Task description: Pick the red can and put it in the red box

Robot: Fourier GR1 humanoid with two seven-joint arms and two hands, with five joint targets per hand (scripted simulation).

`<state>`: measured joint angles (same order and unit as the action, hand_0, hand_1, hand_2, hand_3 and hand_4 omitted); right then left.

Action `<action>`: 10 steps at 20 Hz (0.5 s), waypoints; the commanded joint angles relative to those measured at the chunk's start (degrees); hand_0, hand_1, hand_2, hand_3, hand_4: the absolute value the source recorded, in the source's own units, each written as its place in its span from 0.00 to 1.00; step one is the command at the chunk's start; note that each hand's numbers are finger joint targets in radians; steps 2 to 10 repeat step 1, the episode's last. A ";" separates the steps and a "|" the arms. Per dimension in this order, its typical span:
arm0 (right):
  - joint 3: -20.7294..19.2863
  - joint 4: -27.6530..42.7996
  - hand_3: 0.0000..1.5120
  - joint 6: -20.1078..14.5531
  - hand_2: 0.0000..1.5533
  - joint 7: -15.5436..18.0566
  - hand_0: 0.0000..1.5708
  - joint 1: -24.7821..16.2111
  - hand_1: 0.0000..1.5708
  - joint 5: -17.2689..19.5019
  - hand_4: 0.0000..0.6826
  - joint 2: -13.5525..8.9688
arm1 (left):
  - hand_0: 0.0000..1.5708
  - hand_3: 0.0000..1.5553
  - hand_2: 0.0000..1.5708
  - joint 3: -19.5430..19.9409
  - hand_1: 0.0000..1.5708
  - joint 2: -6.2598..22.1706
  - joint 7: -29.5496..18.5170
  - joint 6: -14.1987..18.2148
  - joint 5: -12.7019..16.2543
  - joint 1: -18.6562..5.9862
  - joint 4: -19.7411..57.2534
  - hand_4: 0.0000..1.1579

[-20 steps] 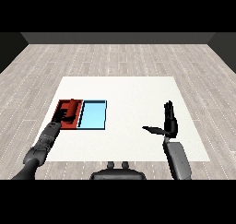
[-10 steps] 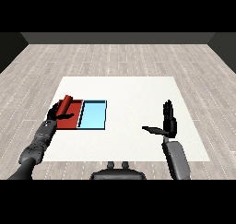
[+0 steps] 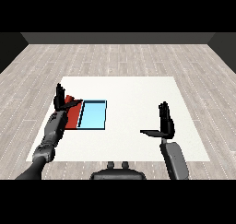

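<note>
The red tray [image 3: 73,118] lies at the table's left, partly covered by my left forearm. My left hand [image 3: 60,99] is raised over the tray's far left corner, fingers straight and pointing up, holding nothing. My right hand [image 3: 164,124] stands upright over the table's right part, fingers straight, thumb stretched out to the left, empty. The red can's end shows at the red tray's far edge, behind my left thumb; whether it lies in the tray under my left arm I cannot tell.
The light blue tray [image 3: 93,114] lies right beside the red tray on the white table [image 3: 133,94]. Grey wooden floor surrounds the table.
My left hand has risen off the red tray and its fingers have spread straight upward. My right hand has shifted slightly and stays upright.
</note>
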<state>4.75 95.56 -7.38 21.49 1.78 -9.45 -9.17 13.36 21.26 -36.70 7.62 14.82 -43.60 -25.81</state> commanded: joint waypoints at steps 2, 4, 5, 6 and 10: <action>0.65 1.44 0.00 2.24 0.00 0.76 0.00 -1.82 0.00 -2.20 0.00 0.58 | 0.00 0.00 0.00 0.02 0.00 -6.95 -6.63 -5.48 3.45 4.49 -9.46 0.00; 0.65 1.44 0.00 2.24 0.00 0.76 0.00 -1.82 0.00 -2.20 0.00 0.58 | 0.00 0.00 0.00 0.02 0.00 -6.95 -6.63 -5.48 3.45 4.49 -9.46 0.00; 0.65 1.44 0.00 2.24 0.00 0.76 0.00 -1.82 0.00 -2.20 0.00 0.58 | 0.00 0.00 0.00 0.02 0.00 -6.95 -6.63 -5.48 3.45 4.49 -9.46 0.00; 0.65 1.44 0.00 2.24 0.00 0.76 0.00 -1.82 0.00 -2.20 0.00 0.58 | 0.00 0.00 0.00 0.02 0.00 -6.95 -6.63 -5.48 3.45 4.49 -9.46 0.00; 0.65 1.44 0.00 2.24 0.00 0.76 0.00 -1.82 0.00 -2.20 0.00 0.58 | 0.00 0.00 0.00 0.02 0.00 -6.95 -6.63 -5.48 3.45 4.49 -9.46 0.00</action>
